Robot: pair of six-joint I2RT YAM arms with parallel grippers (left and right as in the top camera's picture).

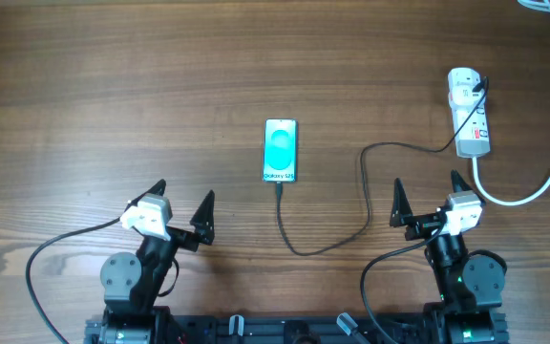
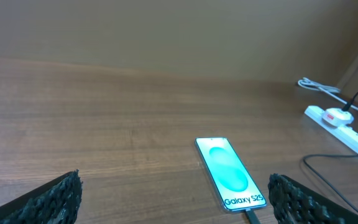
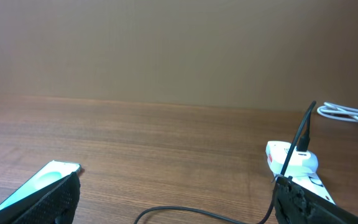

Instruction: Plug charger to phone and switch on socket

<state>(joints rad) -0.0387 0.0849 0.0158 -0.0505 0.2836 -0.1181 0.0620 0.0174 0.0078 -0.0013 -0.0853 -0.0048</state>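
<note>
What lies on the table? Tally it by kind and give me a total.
phone: 1
charger: 1
socket: 1
white power cord: 1
Total: 4

I'm seeing a wooden table (image 1: 113, 86) stretching across the whole view (grain running side to side), and a plain brown wall (image 3: 166, 43) rising behind it.

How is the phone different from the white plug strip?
The phone has a bright teal screen; the power strip is white with a red mark. The phone lies mid-table; the power strip sits far right. Both lie flat on the table, with the black charger cable running between them.
</note>
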